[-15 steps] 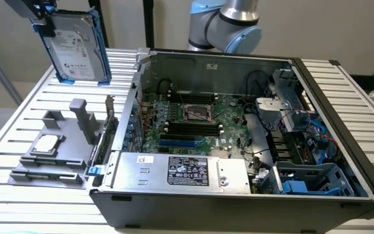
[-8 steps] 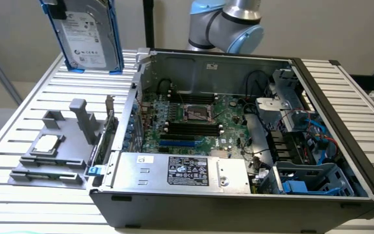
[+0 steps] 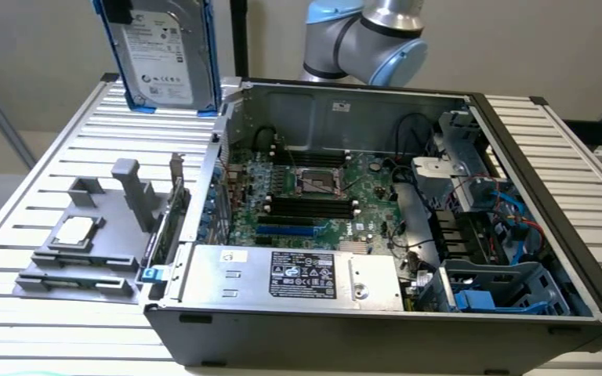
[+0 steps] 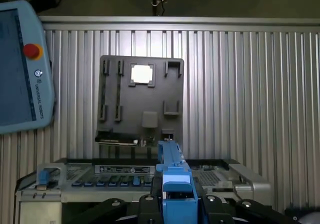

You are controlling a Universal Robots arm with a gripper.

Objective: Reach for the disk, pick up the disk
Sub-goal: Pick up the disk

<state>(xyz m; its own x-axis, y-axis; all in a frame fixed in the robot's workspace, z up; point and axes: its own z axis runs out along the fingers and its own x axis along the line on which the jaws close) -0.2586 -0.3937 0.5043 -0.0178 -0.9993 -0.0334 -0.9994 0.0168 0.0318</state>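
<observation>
soft, even indoor light, no hard shadows. the computer case interior sits darker under its walls. mild glare streaks the ribbed metal table. both pictures look slightly soft.

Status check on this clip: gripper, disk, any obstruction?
Gripper shut on disk. Disk upright, lifted above open computer case. Nothing blocking.
</observation>
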